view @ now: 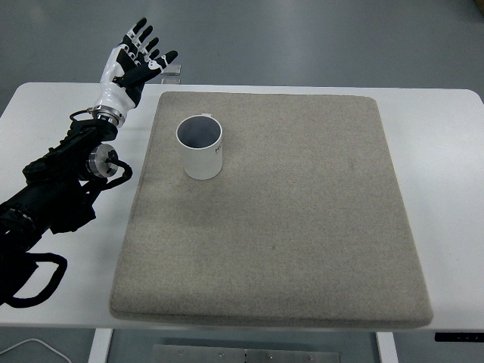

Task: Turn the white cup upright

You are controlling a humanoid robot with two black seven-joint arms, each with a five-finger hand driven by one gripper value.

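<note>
1. Spanning nearly the whole frame, the white counter [446, 197] ran from the left edge to the right edge, with grey floor visible beyond its far side and a strip of its base showing below the near edge.
2. Covering most of the counter lay a large beige-grey mat [302, 227], roughly square, its far edge close to the counter's far edge and its near edge close to the near one; bare white margins remained on both sides.
3. Entering from the picture's left edge, the left arm [53, 197] stretched diagonally up over the left margin of the counter; it was black and bulky, with loops of dark cable near the wrist and lower left corner.
4. Ending that arm, the left hand [134, 64] sat beyond the mat's far-left corner, over the far edge of the counter. Its white palm shell and black fingers [156, 59] were spread and pointing away, holding nothing and well clear of the cup.
5. Standing on the mat near its far-left part was the white cup [201, 147], upright with its open mouth facing up and the dark inside visible. A small dark marking showed on its side near the rim, too small to read.
6. Just past the counter's far edge, beside the thumb, was a small pale object [173, 71], partly hidden; what it was could not be told.
</note>
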